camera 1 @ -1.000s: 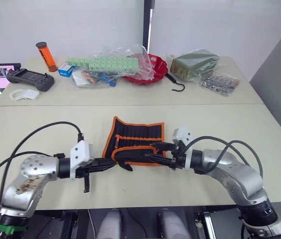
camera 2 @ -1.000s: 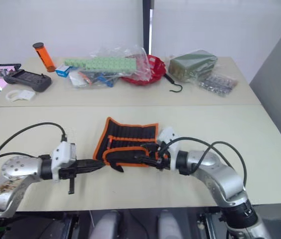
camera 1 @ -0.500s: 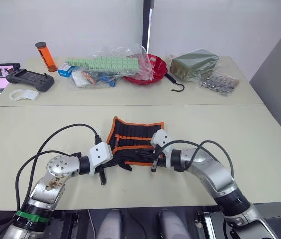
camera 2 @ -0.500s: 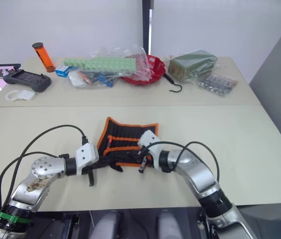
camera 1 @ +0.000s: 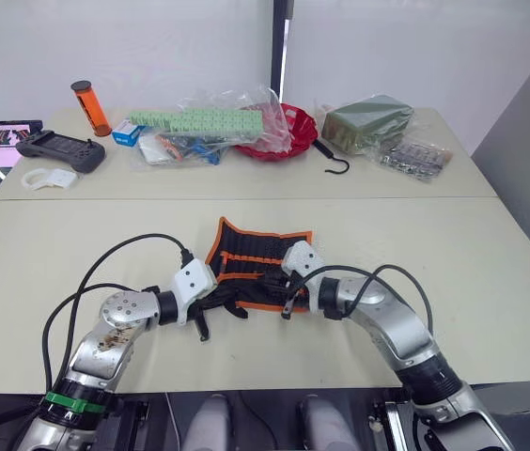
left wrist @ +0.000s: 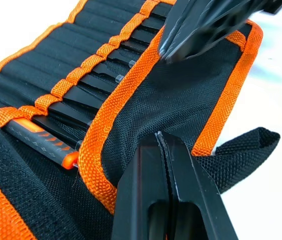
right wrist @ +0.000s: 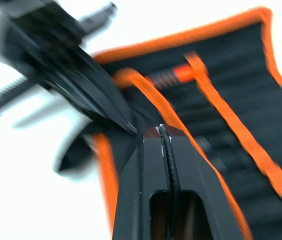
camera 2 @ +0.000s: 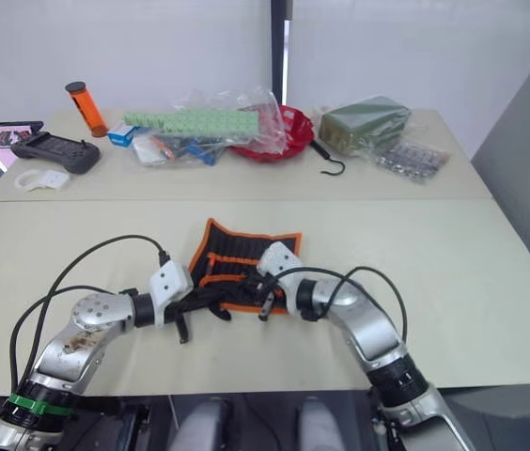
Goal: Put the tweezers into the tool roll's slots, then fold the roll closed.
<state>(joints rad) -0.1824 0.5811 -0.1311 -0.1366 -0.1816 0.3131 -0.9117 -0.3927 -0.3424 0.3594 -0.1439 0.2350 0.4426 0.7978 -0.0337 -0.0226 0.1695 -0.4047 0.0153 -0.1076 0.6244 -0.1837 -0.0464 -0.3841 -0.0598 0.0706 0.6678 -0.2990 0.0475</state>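
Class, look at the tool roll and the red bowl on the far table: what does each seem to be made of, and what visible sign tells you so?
Tool roll: looks like coarse woven black fabric, probably nylon, matte; the left wrist view shows the weave, with ribbed orange webbing along the edges. Red bowl: probably plastic, judging by its smooth, even red surface; a clear bag covers part of it, so this is uncertain.

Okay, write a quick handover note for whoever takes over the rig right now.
Left gripper: shut, tip at the tool roll's near flap, nothing held.
Right gripper: shut, tip close to the left one over the same flap, nothing held.
Tool roll: lying on the near table, near flap folded over the lower part, strap trailing loose.
Tweezers: seated in the slots, next to an orange-handled tool.
Done: tweezers appear to be slotted, though their count is unclear.
Left: finish folding the roll closed.
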